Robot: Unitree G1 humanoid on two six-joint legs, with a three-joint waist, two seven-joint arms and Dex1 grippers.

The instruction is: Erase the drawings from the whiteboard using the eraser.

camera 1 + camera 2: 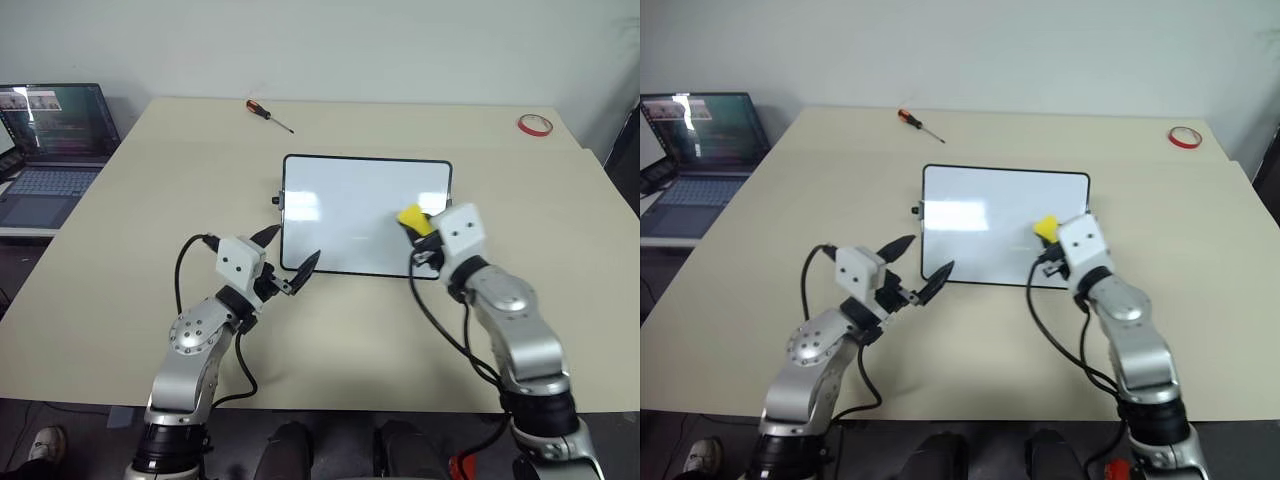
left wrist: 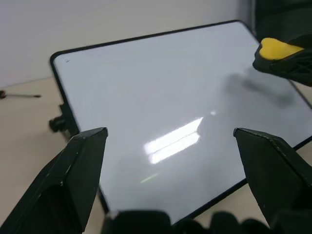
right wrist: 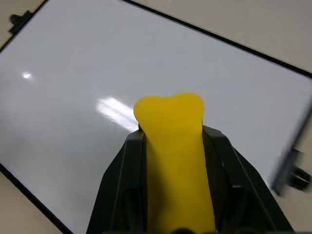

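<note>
From the head views, the whiteboard (image 1: 366,213) stands tilted up in the middle of the bench (image 1: 150,220), long side running across in front of the robot. The right claw (image 1: 420,228) sits over the board's near right corner, pinching the yellow eraser (image 1: 413,217), which pokes forward and leftward onto the white surface. So the board stretches away to the left and beyond that claw. I can't pick out any drawings; the surface looks clean apart from glare. The left claw (image 1: 292,262) hangs at the board's near left corner, its fingers spread and holding nothing.

In the left wrist view the two black fingers (image 2: 73,170) stand wide apart with the board between and beyond them, and the eraser (image 2: 275,48) shows at the far side.

In the right wrist view the eraser (image 3: 175,156) is clamped lengthwise, pointing out over bare board (image 3: 68,73).
</note>
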